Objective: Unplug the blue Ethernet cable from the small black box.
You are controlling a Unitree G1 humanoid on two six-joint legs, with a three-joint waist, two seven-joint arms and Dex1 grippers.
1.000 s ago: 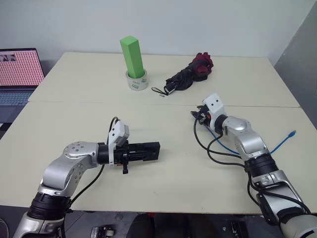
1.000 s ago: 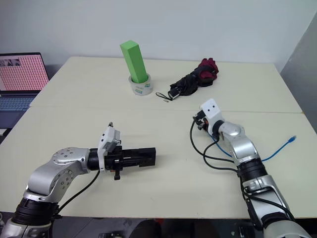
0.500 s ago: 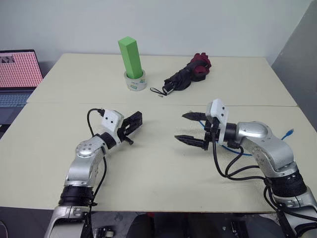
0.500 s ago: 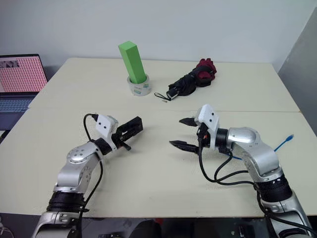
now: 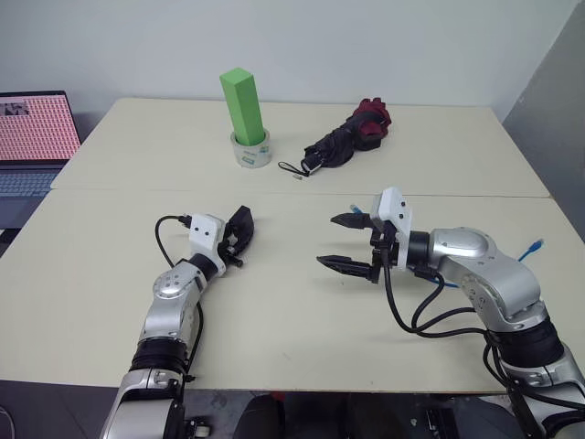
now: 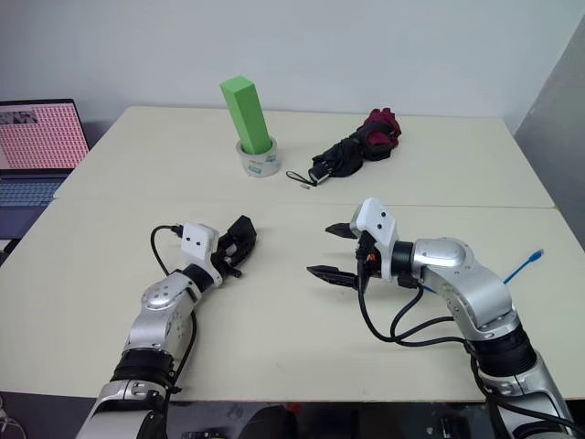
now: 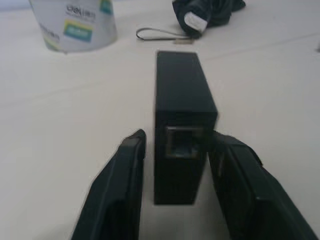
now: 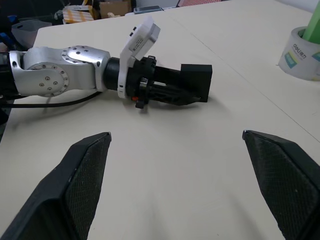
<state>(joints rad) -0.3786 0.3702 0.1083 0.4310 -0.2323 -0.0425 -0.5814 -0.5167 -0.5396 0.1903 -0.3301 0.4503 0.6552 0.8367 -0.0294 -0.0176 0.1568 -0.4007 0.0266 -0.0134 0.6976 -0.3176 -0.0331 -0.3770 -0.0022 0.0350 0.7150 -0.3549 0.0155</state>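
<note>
The small black box (image 7: 182,100) stands on edge on the table between the fingers of my left gripper (image 5: 240,225). The fingers (image 7: 122,190) are open, with a narrow gap showing on one side of the box. The port facing the wrist camera is empty. The blue Ethernet cable (image 5: 532,247) lies on the table at the far right, partly hidden behind my right arm, apart from the box. My right gripper (image 5: 333,240) hovers at mid-table, pointing left toward the box, wide open with nothing in it.
A green block (image 5: 242,102) stands in a roll of tape (image 5: 250,152) at the back. A folded black-and-red umbrella (image 5: 345,142) lies to its right. A laptop (image 5: 32,128) sits off the table's left edge.
My left arm swung the box from pointing right to pointing forward, then its fingers parted off it. My right gripper pulled back toward me and opened wide.
</note>
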